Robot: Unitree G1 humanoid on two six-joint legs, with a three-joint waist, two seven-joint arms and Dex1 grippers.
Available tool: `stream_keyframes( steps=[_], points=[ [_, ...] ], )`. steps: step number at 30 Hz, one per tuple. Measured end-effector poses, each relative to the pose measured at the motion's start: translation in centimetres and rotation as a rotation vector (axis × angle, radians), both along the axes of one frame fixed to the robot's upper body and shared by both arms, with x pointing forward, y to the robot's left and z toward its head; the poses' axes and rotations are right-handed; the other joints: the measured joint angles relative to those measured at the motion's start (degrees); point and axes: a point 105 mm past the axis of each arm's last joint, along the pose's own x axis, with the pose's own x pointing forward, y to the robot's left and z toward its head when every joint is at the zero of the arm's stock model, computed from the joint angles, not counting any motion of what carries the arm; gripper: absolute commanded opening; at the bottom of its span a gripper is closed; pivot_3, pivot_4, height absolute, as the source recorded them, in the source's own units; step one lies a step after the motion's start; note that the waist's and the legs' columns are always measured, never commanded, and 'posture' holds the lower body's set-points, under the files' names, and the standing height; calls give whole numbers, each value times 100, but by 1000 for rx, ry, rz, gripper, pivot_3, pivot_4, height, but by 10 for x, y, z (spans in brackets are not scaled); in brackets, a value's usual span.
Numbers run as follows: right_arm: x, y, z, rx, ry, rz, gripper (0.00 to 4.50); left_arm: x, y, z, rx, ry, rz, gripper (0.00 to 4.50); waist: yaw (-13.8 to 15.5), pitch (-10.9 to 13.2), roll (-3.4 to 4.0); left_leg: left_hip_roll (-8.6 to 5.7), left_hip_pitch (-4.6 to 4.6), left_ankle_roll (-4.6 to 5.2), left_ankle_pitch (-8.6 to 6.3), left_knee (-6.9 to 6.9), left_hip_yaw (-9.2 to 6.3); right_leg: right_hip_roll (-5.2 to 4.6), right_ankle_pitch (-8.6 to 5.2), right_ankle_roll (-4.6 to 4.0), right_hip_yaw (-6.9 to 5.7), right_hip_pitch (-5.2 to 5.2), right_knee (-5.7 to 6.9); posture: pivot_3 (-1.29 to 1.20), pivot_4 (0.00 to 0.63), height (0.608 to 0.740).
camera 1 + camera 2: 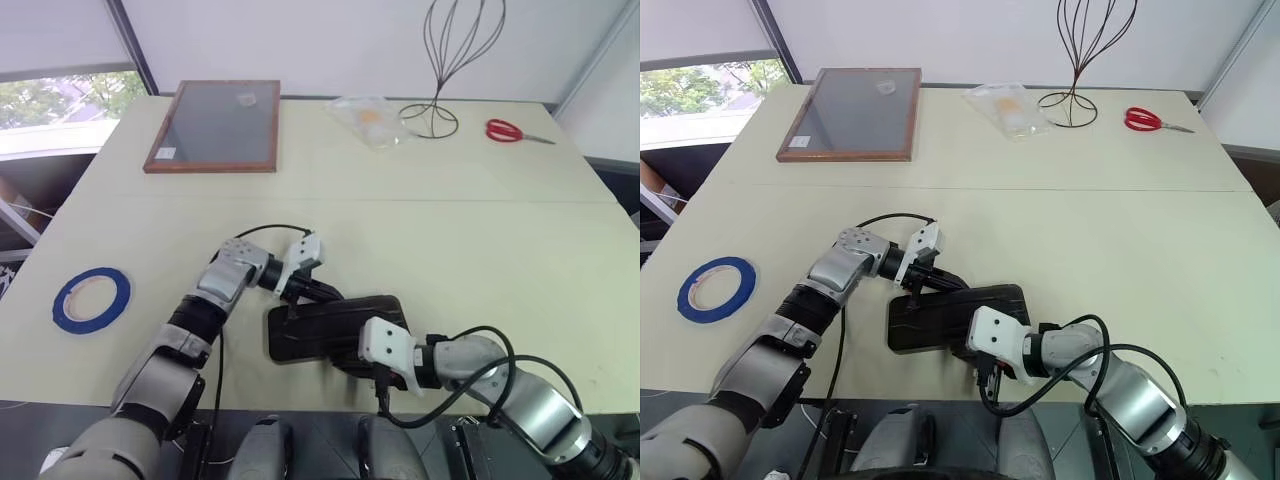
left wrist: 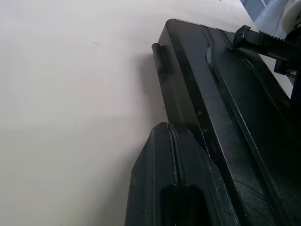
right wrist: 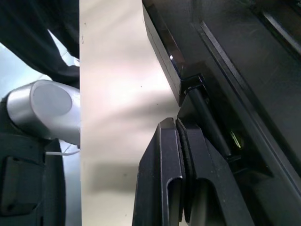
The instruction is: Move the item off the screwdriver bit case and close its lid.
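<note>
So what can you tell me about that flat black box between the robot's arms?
The screwdriver bit case is a flat, dark rectangle of shiny plastic with rounded corners, lying near the front edge of the pale table. Its lid looks lowered over it, though whether it is fully latched can't be told. A small hinge knuckle shows at one corner. The left claw, shut, is at its far edge, and the right claw, also shut, is at its near edge.

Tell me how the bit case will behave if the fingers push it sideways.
The bit case looks flat and rigid, so it should slide, not tip or roll. The table looks smooth, so it may skid easily. Both grippers, left and right, sit at opposite edges, so an off-centre push would probably turn it.
</note>
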Motion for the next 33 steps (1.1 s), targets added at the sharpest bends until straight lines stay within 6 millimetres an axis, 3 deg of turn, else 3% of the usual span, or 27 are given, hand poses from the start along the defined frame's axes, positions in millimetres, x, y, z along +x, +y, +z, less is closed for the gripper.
stream_keyframes(
  steps=[21,28,33],
  points=[
    [5,-1,-4,-63,-119,26,45,1,3,-2,-2,-1,26,0,1,-1,1,0,12,0,0,1,0,1,0,0,0,11,1,0,150,740],
    [4,-27,5,-90,1,-4,45,0,3,-1,-22,27,37,0,22,0,0,-2,5,1,0,2,-3,-1,0,0,0,10,-2,0,150,740],
    [2,-36,23,-62,25,-14,45,2,10,15,-66,14,54,0,-9,0,0,2,5,1,0,1,-2,0,0,0,0,5,1,0,150,740]
  ],
)
